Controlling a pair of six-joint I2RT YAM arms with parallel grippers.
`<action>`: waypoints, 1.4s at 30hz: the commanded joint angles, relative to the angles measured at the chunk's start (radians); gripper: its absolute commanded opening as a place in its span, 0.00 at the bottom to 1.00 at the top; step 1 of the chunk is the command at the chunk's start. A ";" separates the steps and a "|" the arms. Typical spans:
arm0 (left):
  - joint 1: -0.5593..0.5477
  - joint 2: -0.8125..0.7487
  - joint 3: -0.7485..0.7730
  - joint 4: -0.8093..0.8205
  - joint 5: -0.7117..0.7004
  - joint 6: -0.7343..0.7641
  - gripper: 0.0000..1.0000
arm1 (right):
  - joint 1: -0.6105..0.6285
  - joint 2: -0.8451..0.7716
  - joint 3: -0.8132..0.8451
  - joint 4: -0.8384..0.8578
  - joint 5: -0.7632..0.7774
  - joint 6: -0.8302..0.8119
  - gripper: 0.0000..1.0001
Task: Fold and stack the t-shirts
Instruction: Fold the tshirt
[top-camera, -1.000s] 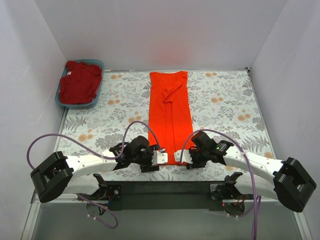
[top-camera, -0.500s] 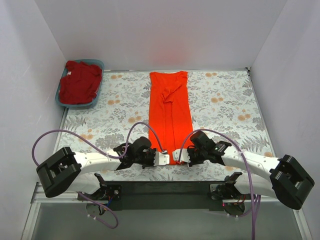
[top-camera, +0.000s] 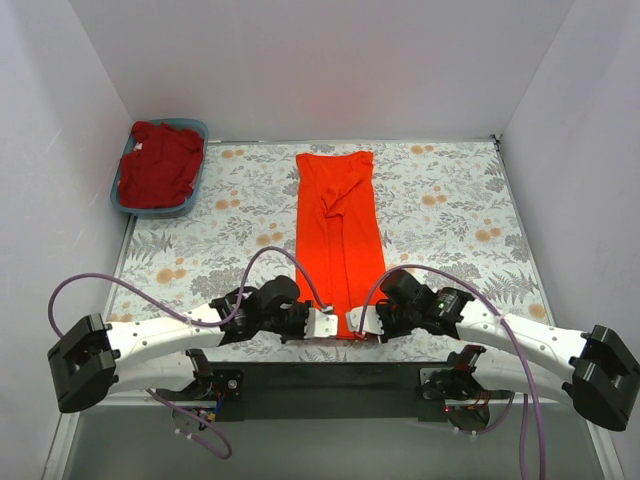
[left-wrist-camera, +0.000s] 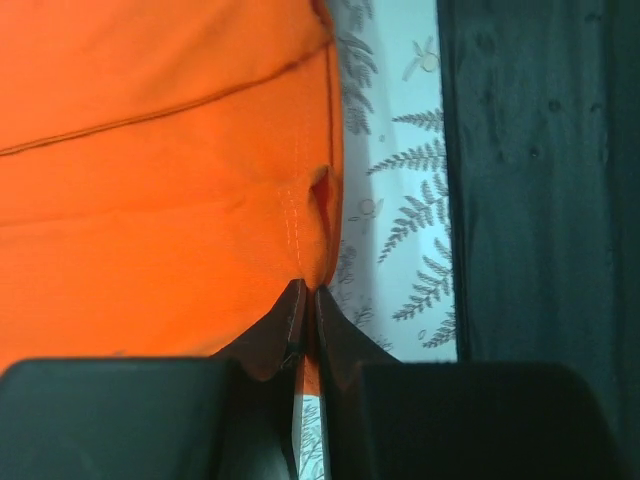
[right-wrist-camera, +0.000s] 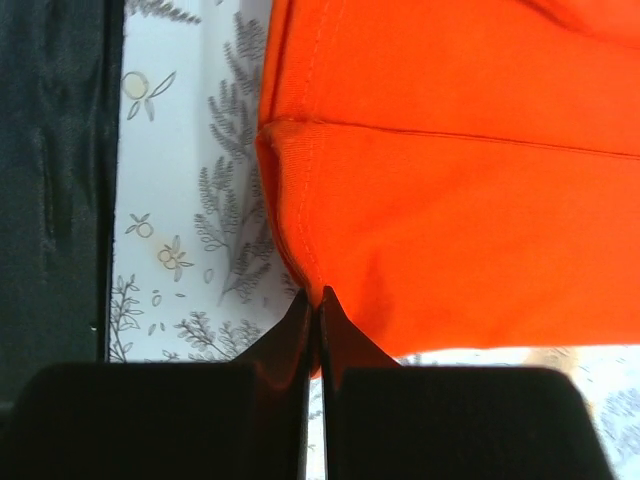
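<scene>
The left fingers (left-wrist-camera: 287, 322) are pressed together, with only a thin slit between them. They pinch the near hem of the orange tee (top-camera: 338, 235), and a sliver of orange cloth shows in the slit just behind the tips. Right at the tips the hem puckers into a small fold, and its line of stitching runs away from them. Beside these fingers, on the side away from the cloth, lies a band of the fern-printed tabletop (left-wrist-camera: 400, 220), and beyond it the black base plate (left-wrist-camera: 540, 180).

The right fingers (right-wrist-camera: 296, 328) are pressed together in the same way, nipping the tee's hem at its other near corner. The cloth's rounded folded edge curls up just ahead of the tips. Fern print and then the black plate lie on the side away from the cloth.

In the top view the two pairs of fingers point at each other, close together, with the narrow near end of the tee gathered between them. From there the tee runs straight away from the fingers as a long folded strip, flat on the tabletop.

The crimson tee (top-camera: 158, 165) is well apart from both pairs of fingers, far off on the left fingers' side, bunched in a blue bin (top-camera: 196, 130). A small pale tag on it is too small to read.
</scene>
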 joint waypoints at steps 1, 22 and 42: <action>0.054 -0.060 0.042 -0.054 0.001 0.023 0.00 | 0.003 -0.049 0.083 -0.030 0.041 0.012 0.01; 0.594 0.440 0.422 0.192 0.284 0.451 0.00 | -0.403 0.380 0.383 0.195 -0.077 -0.394 0.01; 0.708 0.833 0.729 0.292 0.297 0.525 0.00 | -0.548 0.790 0.729 0.231 -0.119 -0.502 0.01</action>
